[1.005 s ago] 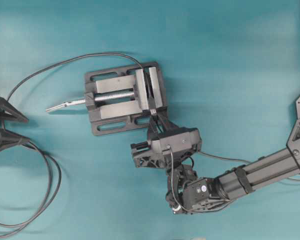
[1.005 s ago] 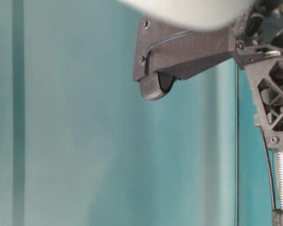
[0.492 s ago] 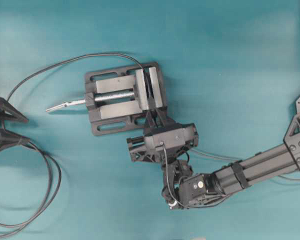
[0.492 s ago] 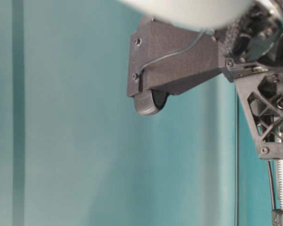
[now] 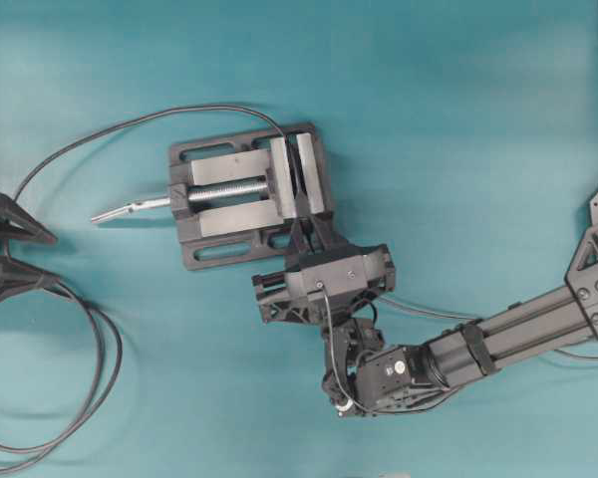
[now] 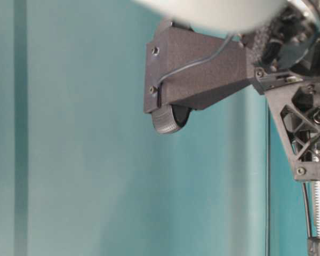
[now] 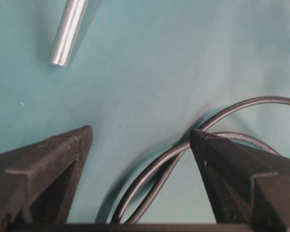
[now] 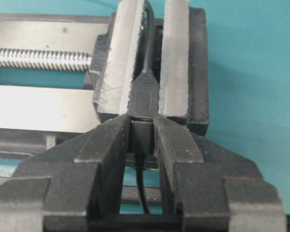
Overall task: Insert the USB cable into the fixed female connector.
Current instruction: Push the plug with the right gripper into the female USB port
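Right claw (image 8: 141, 133), black and angular, is pinched narrow on the small dark rectangular plug of the thin black USB cable (image 8: 141, 140), whose cord drops back between the fingers (image 8: 108, 145). The plug's long axis runs straight away from the claw, pointing at the fixed female connector (image 8: 144, 94), a small dark socket block clamped between the jaws of the grey metal vise (image 8: 176, 63) with its threaded screw (image 8: 38, 59). Plug tip and socket mouth meet just beyond the fingertips; how deep the plug sits cannot be told. Seen from overhead, the right claw (image 5: 305, 242) is at the vise's (image 5: 249, 194) near edge on the teal table (image 5: 458, 119). Left claw (image 7: 140, 140) is spread wide over a looped dark cable (image 7: 150, 179), gripping nothing.
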